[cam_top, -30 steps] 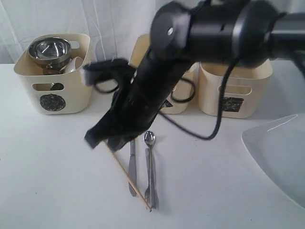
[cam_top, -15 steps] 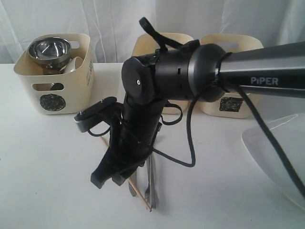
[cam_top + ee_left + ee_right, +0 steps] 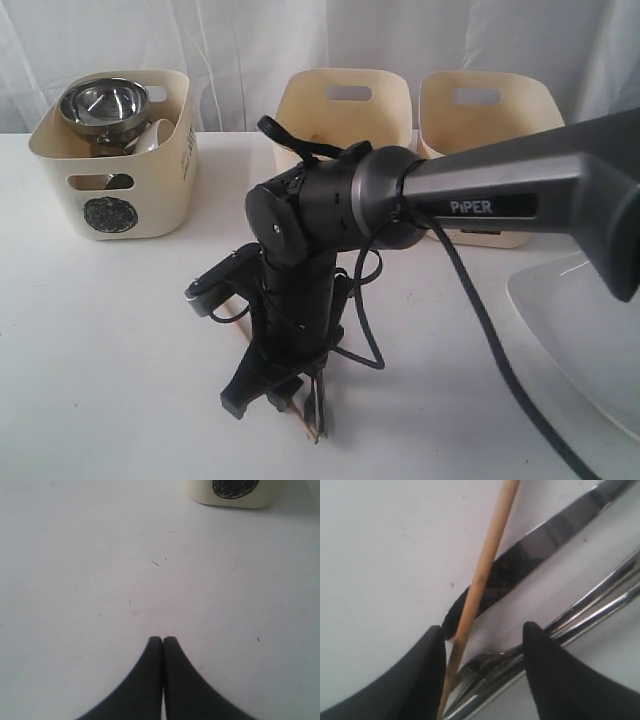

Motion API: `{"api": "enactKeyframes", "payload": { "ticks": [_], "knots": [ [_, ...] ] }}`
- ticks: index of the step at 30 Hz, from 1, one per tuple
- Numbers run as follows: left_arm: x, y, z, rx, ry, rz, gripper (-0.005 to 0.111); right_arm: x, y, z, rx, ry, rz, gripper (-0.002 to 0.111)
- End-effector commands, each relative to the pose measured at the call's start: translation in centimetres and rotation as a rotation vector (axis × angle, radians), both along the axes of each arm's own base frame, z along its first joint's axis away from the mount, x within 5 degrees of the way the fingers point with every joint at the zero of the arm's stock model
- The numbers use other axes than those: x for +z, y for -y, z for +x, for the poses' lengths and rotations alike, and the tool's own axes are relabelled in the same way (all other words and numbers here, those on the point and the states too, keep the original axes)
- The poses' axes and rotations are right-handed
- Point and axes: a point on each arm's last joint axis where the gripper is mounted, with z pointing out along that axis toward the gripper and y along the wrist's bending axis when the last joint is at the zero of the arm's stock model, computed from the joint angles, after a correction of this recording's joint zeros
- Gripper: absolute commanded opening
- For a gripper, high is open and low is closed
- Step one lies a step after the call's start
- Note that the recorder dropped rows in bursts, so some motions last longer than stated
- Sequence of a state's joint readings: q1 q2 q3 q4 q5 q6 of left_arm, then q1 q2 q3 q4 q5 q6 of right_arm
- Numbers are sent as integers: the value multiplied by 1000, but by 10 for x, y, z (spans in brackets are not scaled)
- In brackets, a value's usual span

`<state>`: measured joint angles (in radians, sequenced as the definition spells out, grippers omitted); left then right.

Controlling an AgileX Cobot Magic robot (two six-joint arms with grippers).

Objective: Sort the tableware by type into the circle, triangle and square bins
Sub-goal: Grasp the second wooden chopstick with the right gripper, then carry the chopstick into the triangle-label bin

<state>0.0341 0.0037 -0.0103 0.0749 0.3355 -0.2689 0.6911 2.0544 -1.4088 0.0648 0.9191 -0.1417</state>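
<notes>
The right arm (image 3: 340, 205) reaches across the middle of the desk (image 3: 120, 340) and points its fingers (image 3: 237, 403) down at the loose cutlery. In the right wrist view these fingers (image 3: 415, 680) stand spread apart and grip nothing. A wooden chopstick (image 3: 485, 565) runs between them, close along the inner edge of one finger. It crosses over the steel knife (image 3: 535, 550), which lies flat on the desk. Beside the knife lie more steel cutlery pieces (image 3: 600, 595), side by side near the other finger; which is fork and which is spoon cannot be told.

The left fingers (image 3: 150, 680) are pressed together, empty, above bare desk, with the circle bin (image 3: 230, 492) ahead of them.

At the back left, the circle bin (image 3: 60, 150) holds a steel bowl (image 3: 100, 103) and a small white bowl (image 3: 160, 135). The middle bin (image 3: 345, 110) and the right-hand bin (image 3: 490, 120) stand close beside each other behind the arm. The large white plate (image 3: 590, 330) lies at the right edge, well apart from the cutlery.
</notes>
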Motion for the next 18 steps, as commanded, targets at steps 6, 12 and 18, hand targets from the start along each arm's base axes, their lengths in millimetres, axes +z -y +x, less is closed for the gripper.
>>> {"api": "enactKeyframes", "payload": {
  "ticks": [6,12,18],
  "knots": [
    [-4,0,-1,-3,-21,-7,0,-18,2,1,-11,-35,-36,35],
    [-4,0,-1,-3,-21,-7,0,-10,2,1,-15,-19,-22,0],
    [-4,0,-1,-3,-21,-7,0,16,0,4,-2,14,0,0]
  ]
}}
